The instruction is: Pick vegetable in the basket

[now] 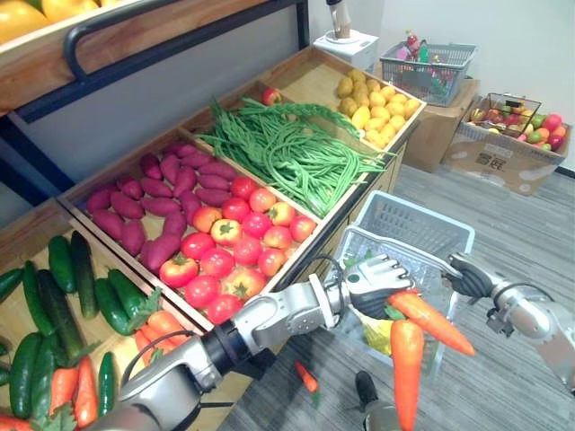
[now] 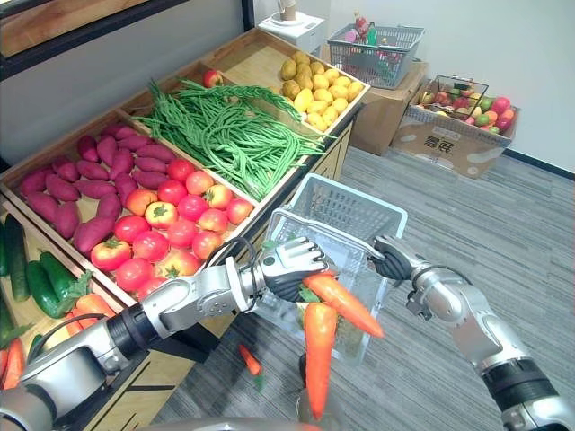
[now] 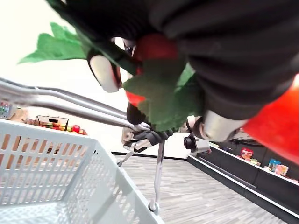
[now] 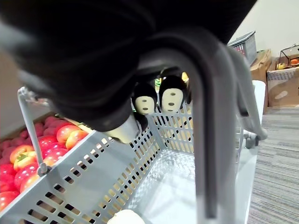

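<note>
Left hand: the left hand (image 1: 375,280) hangs at about 4 o'clock from the middle of the left eye view, over the near rim of the basket. Its fingers are curled tight round the leafy green tops of two orange carrots.
Slanting carrot: one long orange carrot (image 1: 433,323) points its tip toward 4 o'clock from the hand.
Hanging carrot: the other orange carrot (image 1: 406,375) hangs tip down toward 6 o'clock, just beside the first. Both are held in the air, nearer the camera than the basket's near wall, and not inside it.
Basket: the grey perforated plastic basket (image 1: 415,218) stands at 4 o'clock from the tomatoes, close against the counter's front edge.
Basket contents: a pale yellow item (image 1: 378,332) lies inside; what it is cannot be told.
Right hand: the right hand (image 2: 392,259) is at 3 o'clock from the left hand, its fingers wrapped closed round the basket's grey metal handle (image 4: 205,154).
Counter: the slanted wooden display counter (image 1: 310,81) holds dark green cucumbers (image 1: 56,296) at 8 o'clock, red tomatoes (image 1: 235,247) near the centre, purple sweet potatoes (image 1: 157,202) at 10 o'clock from them and long green beans (image 1: 287,148) at 12 o'clock.
Floor: a small fallen carrot (image 1: 306,376) lies on the grey carpet floor (image 1: 503,206) at 7 o'clock from the left hand.
</note>
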